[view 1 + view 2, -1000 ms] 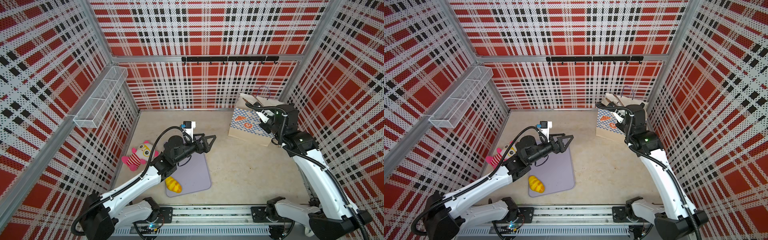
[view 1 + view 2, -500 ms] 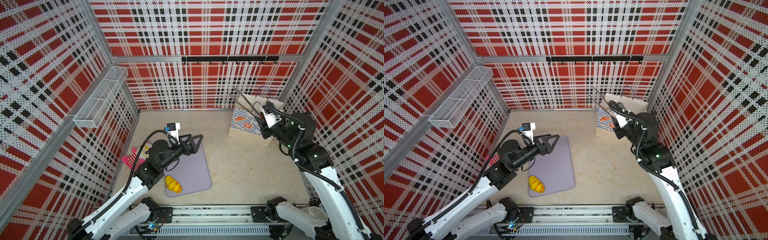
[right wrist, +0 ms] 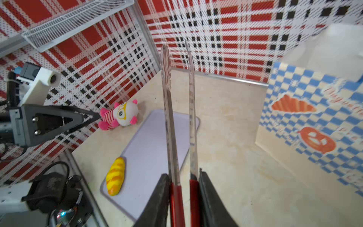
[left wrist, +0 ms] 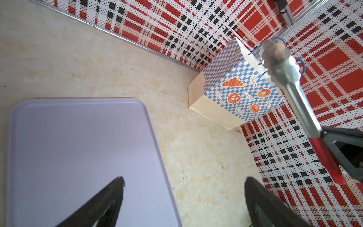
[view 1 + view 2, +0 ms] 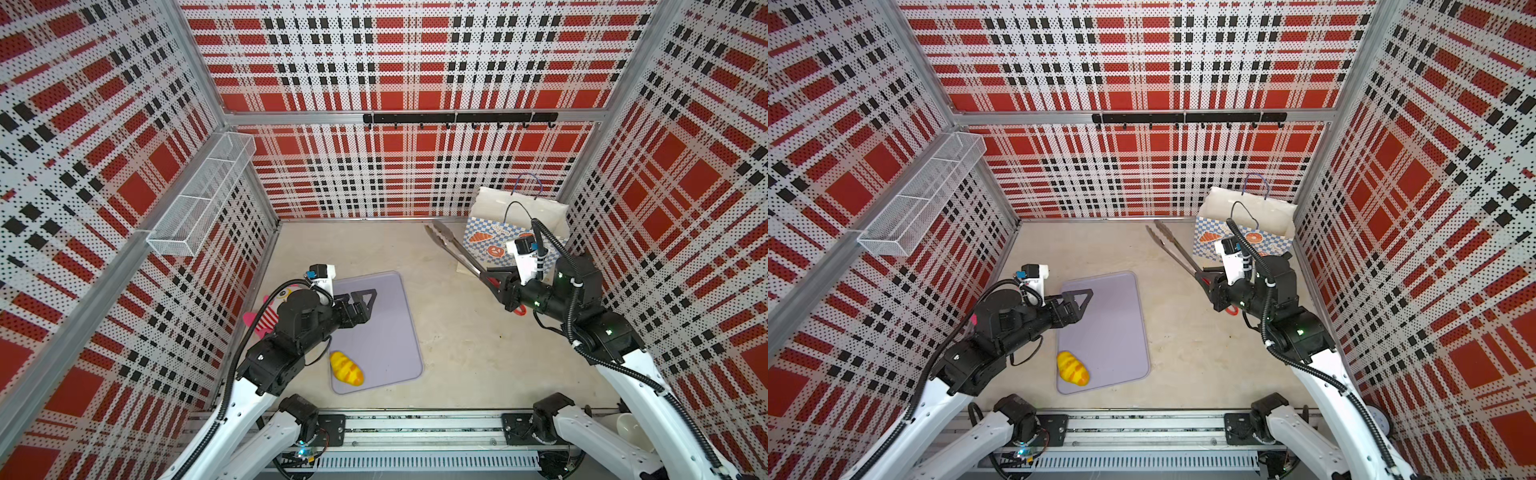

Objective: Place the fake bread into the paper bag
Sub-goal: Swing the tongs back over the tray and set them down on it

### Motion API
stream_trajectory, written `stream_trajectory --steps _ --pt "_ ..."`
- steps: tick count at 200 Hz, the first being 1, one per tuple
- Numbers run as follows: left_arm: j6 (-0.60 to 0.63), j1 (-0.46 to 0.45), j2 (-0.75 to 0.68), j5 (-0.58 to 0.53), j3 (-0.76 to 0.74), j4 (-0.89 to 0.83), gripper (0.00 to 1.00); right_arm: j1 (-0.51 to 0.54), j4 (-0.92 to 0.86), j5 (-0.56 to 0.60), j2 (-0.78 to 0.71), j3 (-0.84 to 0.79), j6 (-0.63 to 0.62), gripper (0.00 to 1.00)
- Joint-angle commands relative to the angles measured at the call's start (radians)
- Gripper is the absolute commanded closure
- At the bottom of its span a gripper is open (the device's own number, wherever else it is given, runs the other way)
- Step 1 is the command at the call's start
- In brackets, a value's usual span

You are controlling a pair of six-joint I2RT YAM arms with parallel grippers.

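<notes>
While we're clamping tongs (image 5: 453,247) in the right gripper (image 3: 183,176), one bread loaf (image 5: 346,368) is sitting on the tray (image 5: 382,324).
Right fingers are pinching the red handles; tong tips are standing slightly apart, carrying nothing, just beside the paper bag (image 5: 482,241), which is standing upright in the far right corner. We're hovering the left gripper (image 5: 360,297) over the tray's far end, fingers spread wide, empty. Loaf is lying at the tray's near left corner; plush doll (image 5: 268,318) is lying by the left wall.
</notes>
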Motion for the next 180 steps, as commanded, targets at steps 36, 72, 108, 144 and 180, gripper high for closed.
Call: stream_trajectory --steps 36,72,108,144,180 --pt "-0.006 0.054 -0.111 0.015 -0.06 -0.186 0.02 0.175 0.0 0.001 -0.054 -0.096 0.099 0.69" --pt "-0.033 0.054 -0.146 0.028 -0.096 -0.202 0.02 0.288 0.015 0.062 -0.03 -0.148 0.101 0.69" --pt "-0.046 0.055 -0.151 0.029 -0.099 -0.218 0.02 0.376 0.053 0.092 0.036 -0.179 0.092 0.69" --pt "-0.035 0.055 -0.127 -0.006 -0.051 -0.249 0.02 0.415 0.125 0.074 0.091 -0.213 0.097 0.68" --pt "-0.039 0.055 -0.116 -0.001 -0.042 -0.254 0.02 0.422 0.2 0.055 0.136 -0.245 0.099 0.69"
